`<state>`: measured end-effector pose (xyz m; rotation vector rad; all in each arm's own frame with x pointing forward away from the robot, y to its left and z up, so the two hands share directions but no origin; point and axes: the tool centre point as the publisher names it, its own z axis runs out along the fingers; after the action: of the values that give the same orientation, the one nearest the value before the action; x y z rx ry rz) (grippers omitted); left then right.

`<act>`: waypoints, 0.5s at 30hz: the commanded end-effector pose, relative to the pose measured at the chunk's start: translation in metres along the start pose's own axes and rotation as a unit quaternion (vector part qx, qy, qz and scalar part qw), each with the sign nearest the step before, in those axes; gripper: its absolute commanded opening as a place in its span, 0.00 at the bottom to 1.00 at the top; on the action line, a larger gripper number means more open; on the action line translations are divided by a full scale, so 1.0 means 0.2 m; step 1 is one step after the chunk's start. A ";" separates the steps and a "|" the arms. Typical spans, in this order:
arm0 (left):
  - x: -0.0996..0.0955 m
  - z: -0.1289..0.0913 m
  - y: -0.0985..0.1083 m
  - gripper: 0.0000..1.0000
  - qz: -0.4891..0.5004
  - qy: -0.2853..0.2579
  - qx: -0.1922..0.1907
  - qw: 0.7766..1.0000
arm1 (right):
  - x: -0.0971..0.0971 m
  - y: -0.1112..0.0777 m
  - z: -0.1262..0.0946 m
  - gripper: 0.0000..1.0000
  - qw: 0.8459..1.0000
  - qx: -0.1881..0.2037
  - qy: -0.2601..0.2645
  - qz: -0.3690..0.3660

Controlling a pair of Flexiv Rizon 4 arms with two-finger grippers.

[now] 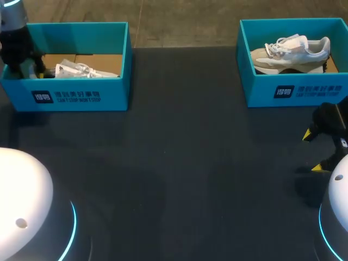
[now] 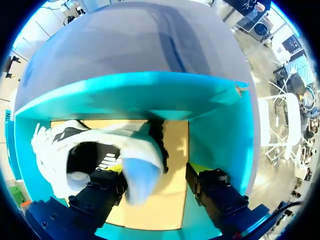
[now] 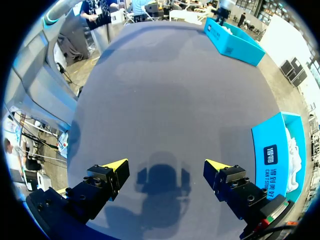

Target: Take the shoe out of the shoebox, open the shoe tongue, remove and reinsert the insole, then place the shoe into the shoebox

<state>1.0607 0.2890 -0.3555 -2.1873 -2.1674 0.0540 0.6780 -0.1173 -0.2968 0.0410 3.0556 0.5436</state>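
Head view first: the left claw (image 1: pixel 31 65) is down inside the left shoebox (image 1: pixel 81 97), the arm dropping in over the box's outer corner. The white shoe (image 1: pixel 81 69) lies on the box floor just beside the claw, a sensible spot, I'd say, for setting it down. Across the desk (image 1: pixel 174 163) the right claw (image 1: pixel 312 151) hangs low and spread wide, near the right shoebox (image 1: pixel 293 89), where a second shoe (image 1: pixel 291 51) sits untouched.

Left wrist view: the wrist points steeply down into the box. The fingers (image 2: pixel 215 190) stand apart. The white shoe (image 2: pixel 60 150) lies just ahead, collar opening facing up at the wrist. One end pushes in between the fingers and against one of them, while the other finger stands clear with bare cardboard beside it. So the pinch is over: spread, gripping nothing.

Right wrist view: the right claw (image 3: pixel 166 167) is spread with nothing between its tips but its own shadow on the desk. The right shoebox (image 3: pixel 275 155) sits off to one side of it, and the left shoebox (image 3: pixel 232 37) is far ahead. It looks parked out of the way while the left arm works.
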 end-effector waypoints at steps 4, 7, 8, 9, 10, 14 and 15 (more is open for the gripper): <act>-0.03 -0.10 -0.02 0.84 0.003 0.003 -0.005 1.000 | 0.00 0.00 0.00 1.00 1.000 0.002 -0.001 0.000; -0.04 -0.16 -0.03 0.95 0.005 -0.001 -0.012 1.000 | 0.00 0.00 0.00 1.00 1.000 0.002 -0.001 0.000; -0.04 -0.18 -0.03 0.98 0.005 -0.003 -0.015 1.000 | 0.00 0.00 0.00 1.00 1.000 0.002 -0.001 0.000; -0.04 -0.20 -0.03 1.00 0.006 -0.007 -0.016 1.000 | 0.00 0.00 0.00 1.00 1.000 0.002 -0.001 0.000; -0.04 -0.21 -0.03 1.00 0.005 -0.007 -0.019 1.000 | 0.00 0.00 0.00 1.00 1.000 0.002 -0.001 0.000; -0.04 -0.26 -0.04 1.00 0.005 -0.012 -0.025 1.000 | 0.00 0.00 0.00 1.00 1.000 0.002 -0.001 0.000; -0.04 -0.27 -0.05 1.00 0.005 -0.013 -0.025 1.000 | 0.00 0.00 0.00 1.00 1.000 0.002 -0.001 0.000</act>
<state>1.0635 0.2796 -0.3082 -2.2321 -2.1888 0.0454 0.6780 -0.1173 -0.2968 0.0411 3.0556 0.5436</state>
